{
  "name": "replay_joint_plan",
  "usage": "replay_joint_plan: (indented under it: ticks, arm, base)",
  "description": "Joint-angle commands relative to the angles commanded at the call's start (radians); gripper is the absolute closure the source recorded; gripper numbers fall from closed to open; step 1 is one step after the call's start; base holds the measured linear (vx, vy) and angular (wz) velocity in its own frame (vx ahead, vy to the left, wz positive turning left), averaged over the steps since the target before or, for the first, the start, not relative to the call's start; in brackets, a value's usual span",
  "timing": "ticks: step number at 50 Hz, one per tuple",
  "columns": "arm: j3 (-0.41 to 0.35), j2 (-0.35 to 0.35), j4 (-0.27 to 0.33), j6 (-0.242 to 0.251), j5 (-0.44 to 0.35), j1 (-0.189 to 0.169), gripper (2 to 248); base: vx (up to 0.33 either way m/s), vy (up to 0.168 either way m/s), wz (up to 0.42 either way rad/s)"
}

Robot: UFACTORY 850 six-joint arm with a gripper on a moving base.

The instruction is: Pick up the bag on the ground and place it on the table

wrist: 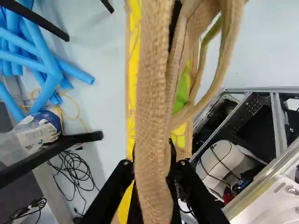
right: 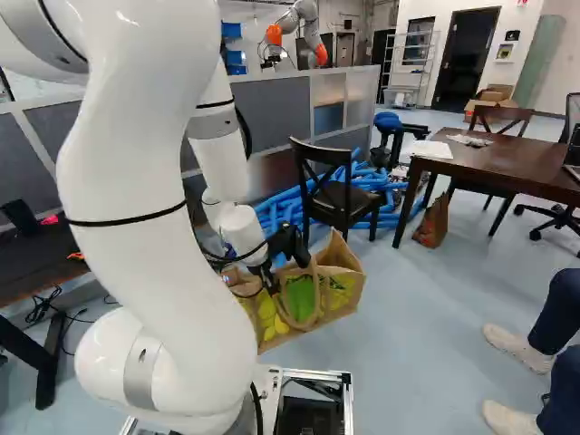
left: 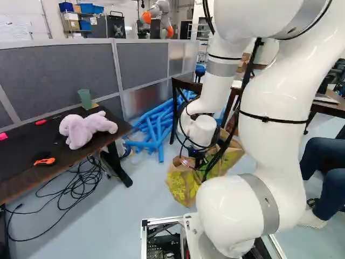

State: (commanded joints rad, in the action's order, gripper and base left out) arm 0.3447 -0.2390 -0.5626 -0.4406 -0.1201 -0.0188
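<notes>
With the claw (wrist: pixel 153 149) at the handle (wrist: pixel 152 93), grip impossible to tell, the bag (right: pixel 343 292) stands low-centre in the right base view, lifting and placing both undone.

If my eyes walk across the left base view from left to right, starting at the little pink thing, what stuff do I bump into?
Little pink thing → orange cutter → purple stuffed toy → blue foam tubes → yellow-patterned bag → a person's legs.
</notes>
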Motion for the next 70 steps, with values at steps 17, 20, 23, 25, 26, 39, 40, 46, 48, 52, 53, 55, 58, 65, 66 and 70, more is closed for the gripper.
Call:
replay_joint_plan:
  ticks: [17, 20, 23, 25, 26, 39, 40, 46, 48, 52, 53, 55, 58, 65, 66, 70]
  arm:
    - [0.005, 0.068, 0.045, 0.0, 0.018, -0.087, 215]
    - [0.009, 0.077, 0.039, 0.0, 0.018, -0.1, 215]
    - [0.014, 0.085, 0.028, 0.0, 0.018, -0.112, 215]
    - [0.017, 0.091, 0.022, 0.0, 0.018, -0.119, 215]
    - [0.018, 0.093, 0.02, 0.0, 0.018, -0.123, 215]
    - [0.044, 0.122, 0.05, 0.0, 0.018, -0.17, 215]
    - [0.046, 0.124, 0.058, 0.0, 0.018, -0.173, 215]
    - [0.059, 0.134, 0.115, 0.0, 0.018, -0.193, 215]
    - [0.063, 0.138, 0.135, 0.0, 0.018, -0.2, 215]
    - [0.073, 0.143, 0.177, 0.0, 0.018, -0.213, 215]
    - [0.075, 0.145, 0.187, 0.0, 0.018, -0.217, 215]
    - [0.08, 0.148, 0.208, 0.0, 0.019, -0.223, 215]
    - [0.087, 0.151, 0.239, 0.0, 0.02, -0.233, 215]
    - [0.105, 0.159, 0.313, 0.0, 0.038, -0.257, 215]
    - [0.108, 0.16, 0.324, 0.0, 0.043, -0.26, 215]
    - [0.119, 0.164, 0.365, 0.0, 0.065, -0.273, 215]
  base:
    - [0.0, 0.0, 0.0]
    - [0.0, 0.0, 0.0]
    - [0.0, 0.0, 0.0]
    - [0.0, 0.0, 0.0]
    - [0.0, 0.0, 0.0]
    - [0.0, 0.0, 0.0]
    - [0.0, 0.0, 0.0]
    - [0.0, 0.0, 0.0]
    - [0.0, 0.0, 0.0]
    - [0.0, 0.0, 0.0]
    - [0.0, 0.0, 0.0]
    - [0.0, 0.0, 0.0]
    - [0.0, 0.0, 0.0]
    - [0.0, 0.0, 0.0]
    - [0.0, 0.0, 0.0]
    - [0.0, 0.0, 0.0]
